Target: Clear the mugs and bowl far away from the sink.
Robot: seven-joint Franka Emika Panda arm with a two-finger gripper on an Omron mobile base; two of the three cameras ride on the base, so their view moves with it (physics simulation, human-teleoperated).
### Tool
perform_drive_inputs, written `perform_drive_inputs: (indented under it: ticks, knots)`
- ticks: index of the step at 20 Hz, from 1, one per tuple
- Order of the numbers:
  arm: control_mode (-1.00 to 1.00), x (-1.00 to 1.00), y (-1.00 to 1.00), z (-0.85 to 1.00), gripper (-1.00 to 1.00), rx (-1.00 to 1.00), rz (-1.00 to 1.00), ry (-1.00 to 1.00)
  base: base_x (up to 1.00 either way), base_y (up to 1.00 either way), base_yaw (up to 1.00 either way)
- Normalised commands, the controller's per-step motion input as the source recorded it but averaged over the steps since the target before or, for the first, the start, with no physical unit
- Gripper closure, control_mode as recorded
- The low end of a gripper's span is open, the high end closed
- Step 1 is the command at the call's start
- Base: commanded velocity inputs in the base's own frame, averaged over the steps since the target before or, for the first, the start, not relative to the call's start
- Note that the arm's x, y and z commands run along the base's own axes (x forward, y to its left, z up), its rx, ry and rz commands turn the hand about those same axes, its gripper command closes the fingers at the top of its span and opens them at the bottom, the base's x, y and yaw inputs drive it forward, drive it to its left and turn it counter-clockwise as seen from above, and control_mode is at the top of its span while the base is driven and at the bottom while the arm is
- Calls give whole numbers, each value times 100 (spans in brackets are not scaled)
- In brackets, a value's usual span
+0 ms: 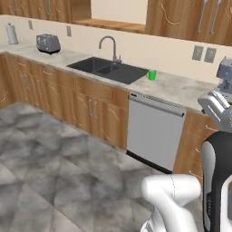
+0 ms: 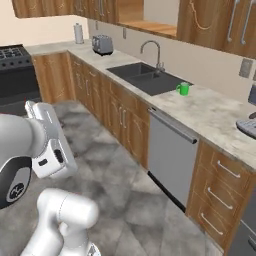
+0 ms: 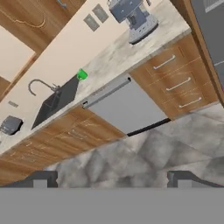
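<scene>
Grey marbled floor [image 1: 54, 154] lies nearest, spreading out in front of the white arm, whose bulky links rise at the lower right of the left base view and the lower left of the right base view. The claw [image 3: 112, 178] hangs above this floor, its two dark fingertips [image 3: 40, 178] standing wide apart with nothing between them.

Past the floor runs a line of wooden cabinets, with a steel dishwasher [image 1: 154, 133] set into it and a stack of drawers [image 2: 220, 192] on the dishwasher's right. Along the top of the cabinets lies the pale stone worktop [image 1: 181, 88]. Sunk into it is the dark double sink [image 1: 108, 69], with its curved tap [image 1: 108, 46] rising at the back edge. The green mug [image 1: 152, 75] stands upright on the worktop just beside the sink's right end, above the dishwasher's left part; its handle shows in the right base view. Well away to the right on the same worktop sits a grey coffee machine [image 3: 133, 16].

Farther along to the left of the sink, a toaster [image 1: 48, 43] rests on the worktop, and beyond it a paper towel roll [image 1: 12, 33] stands near the wall. A black stove [image 2: 17, 70] closes the far corner, and wooden wall cupboards hang above.
</scene>
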Motion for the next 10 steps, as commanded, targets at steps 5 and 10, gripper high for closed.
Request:
perform_drive_inputs:
  ticks: [5,10]
  knots:
    - [100,0,0,0,-100,0,0,0,69,47,-49]
    - [100,0,0,0,-100,0,0,0,90,94,-34]
